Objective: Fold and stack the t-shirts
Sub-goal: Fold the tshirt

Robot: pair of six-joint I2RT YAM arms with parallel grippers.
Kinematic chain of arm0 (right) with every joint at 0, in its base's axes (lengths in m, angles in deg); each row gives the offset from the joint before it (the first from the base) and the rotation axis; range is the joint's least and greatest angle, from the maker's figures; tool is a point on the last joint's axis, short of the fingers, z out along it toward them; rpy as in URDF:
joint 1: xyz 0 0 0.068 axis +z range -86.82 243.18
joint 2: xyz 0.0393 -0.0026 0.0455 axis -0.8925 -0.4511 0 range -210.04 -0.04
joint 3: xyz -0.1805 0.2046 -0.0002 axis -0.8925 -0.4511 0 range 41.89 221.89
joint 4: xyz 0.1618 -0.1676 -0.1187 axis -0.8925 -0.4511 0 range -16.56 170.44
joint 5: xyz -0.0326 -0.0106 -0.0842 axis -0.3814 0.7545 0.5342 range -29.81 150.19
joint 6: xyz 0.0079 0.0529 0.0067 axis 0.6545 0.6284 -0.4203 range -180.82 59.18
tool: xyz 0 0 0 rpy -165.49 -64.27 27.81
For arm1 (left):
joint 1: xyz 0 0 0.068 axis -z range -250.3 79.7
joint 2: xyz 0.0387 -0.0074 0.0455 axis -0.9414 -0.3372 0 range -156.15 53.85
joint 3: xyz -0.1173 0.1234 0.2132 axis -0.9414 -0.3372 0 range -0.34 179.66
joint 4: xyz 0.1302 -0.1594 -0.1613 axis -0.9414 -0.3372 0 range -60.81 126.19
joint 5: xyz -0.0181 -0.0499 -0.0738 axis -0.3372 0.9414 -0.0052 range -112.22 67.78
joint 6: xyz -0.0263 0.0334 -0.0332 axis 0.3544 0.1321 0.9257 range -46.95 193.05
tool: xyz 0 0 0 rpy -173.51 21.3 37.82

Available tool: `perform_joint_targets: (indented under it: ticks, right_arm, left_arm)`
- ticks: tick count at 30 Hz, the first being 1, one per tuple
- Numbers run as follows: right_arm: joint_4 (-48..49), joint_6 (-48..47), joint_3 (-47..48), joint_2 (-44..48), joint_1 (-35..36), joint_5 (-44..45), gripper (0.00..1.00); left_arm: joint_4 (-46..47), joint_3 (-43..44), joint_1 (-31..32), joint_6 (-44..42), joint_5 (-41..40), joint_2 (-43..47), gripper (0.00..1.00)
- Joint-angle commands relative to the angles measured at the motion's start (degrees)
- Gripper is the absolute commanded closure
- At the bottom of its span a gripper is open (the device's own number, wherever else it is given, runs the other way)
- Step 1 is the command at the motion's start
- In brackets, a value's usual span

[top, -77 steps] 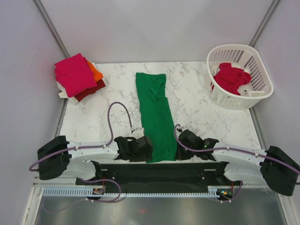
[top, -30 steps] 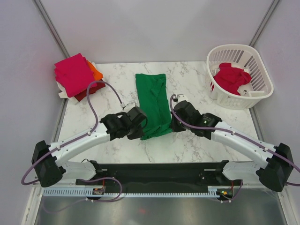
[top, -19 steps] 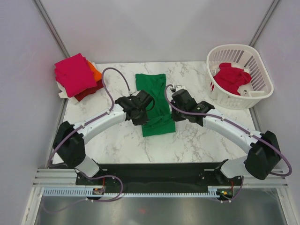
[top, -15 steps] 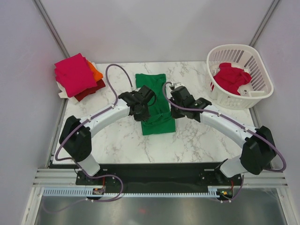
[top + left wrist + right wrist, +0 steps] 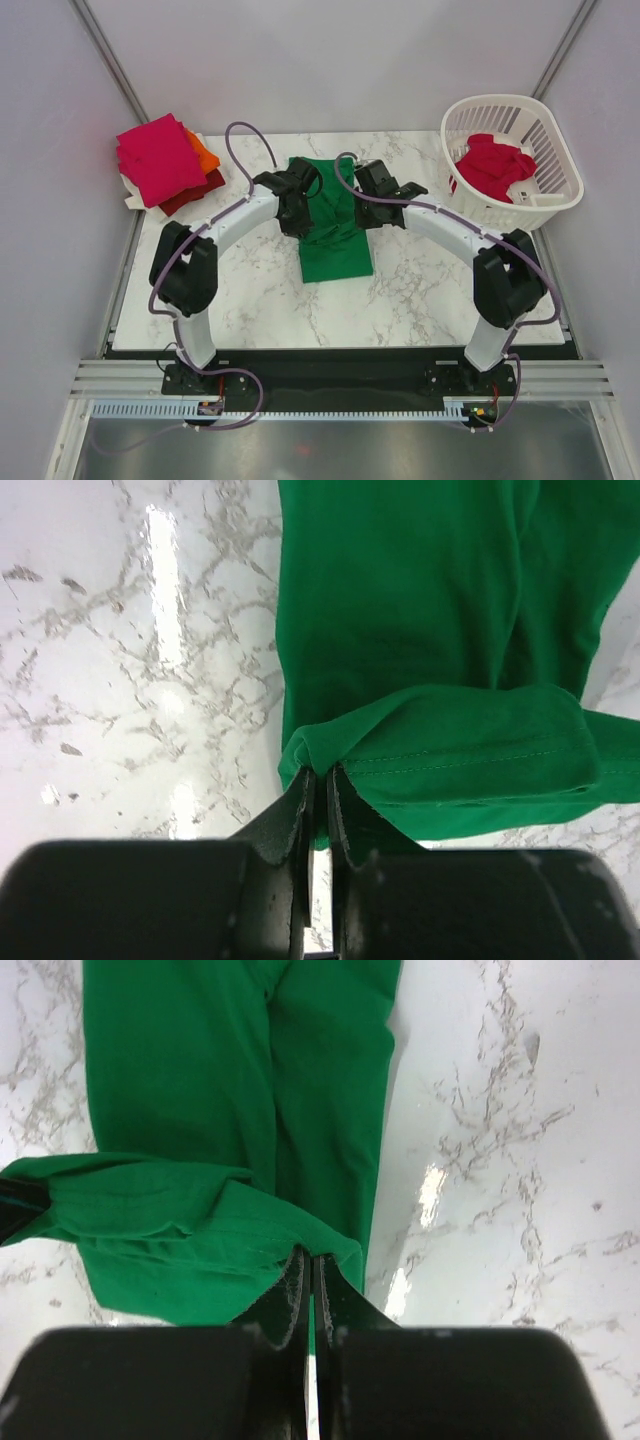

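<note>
A bright green t-shirt (image 5: 336, 248) lies in a long narrow strip in the middle of the marble table, its near end doubled back over itself. My left gripper (image 5: 299, 212) is shut on the left corner of the lifted hem (image 5: 318, 772). On the right corner, my right gripper (image 5: 363, 208) is shut too, pinching the cloth (image 5: 308, 1257). The hem hangs between both grippers above the flat part of the green t-shirt (image 5: 430, 620) (image 5: 230, 1070). A folded stack sits at the far left: a magenta-pink t-shirt (image 5: 158, 158) on top, an orange one (image 5: 205, 153) and a dark red one (image 5: 196, 193) beneath.
A white slatted laundry basket (image 5: 515, 216) stands at the far right with a crumpled red t-shirt (image 5: 492, 165) inside. Grey walls close in the table on three sides. Both arms arch inward over the table from the near edge.
Both grippers have carried the shirt's near hem away from the bases and over the rest of the shirt, toward its far end. The shirt now covers about two thirds of its earlier length.
</note>
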Motion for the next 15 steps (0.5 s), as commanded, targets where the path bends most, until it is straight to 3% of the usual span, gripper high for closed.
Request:
perform_joint_targets:
  ticks: [1, 2, 3, 5, 6, 7, 8, 10, 15]
  right_arm:
    - [1.23, -0.36, 4.30, -3.54, -2.05, 0.08, 1.00]
    - [1.15, 0.08, 4.83, -5.46, -2.40, 0.69, 1.00]
    - [1.06, 0.61, 5.19, -6.44, -2.75, 1.40, 0.96]
    - [1.15, 1.84, 7.12, -9.51, -3.98, 1.75, 0.65]
    - [0.71, 2.19, 8.26, -10.57, -4.42, 2.36, 0.50]
    - [0.45, 2.63, 10.18, -11.36, -5.38, 3.06, 0.22]
    - [0.53, 2.55, 11.24, -12.50, -5.83, 3.51, 0.13]
    - [-0.34, 1.85, 14.75, -13.39, -6.79, 4.04, 0.02]
    - [-1.67, -0.26, 15.39, -9.45, -7.85, 6.42, 0.02]
  left_arm:
    - [0.48, 4.59, -1.24, -4.32, 1.00, -2.41, 0.85]
    - [0.48, 5.38, -1.85, -4.85, 1.27, -4.59, 0.82]
    - [0.48, 7.30, -2.21, -5.90, 1.62, -5.75, 0.72]
    - [0.48, 9.68, -3.43, -6.69, 2.59, -8.21, 0.53]
    - [0.48, 12.65, -3.88, -7.83, 2.94, -10.66, 0.37]
    - [0.40, 14.34, -4.32, -8.62, 3.72, -12.16, 0.31]
    - [0.22, 16.01, -5.36, -9.24, 3.90, -13.31, 0.27]
    - [-0.39, 19.62, -6.60, -9.51, 4.87, -15.33, 0.22]
    - [-1.80, 19.47, -8.28, -9.25, 2.68, -10.62, 0.21]
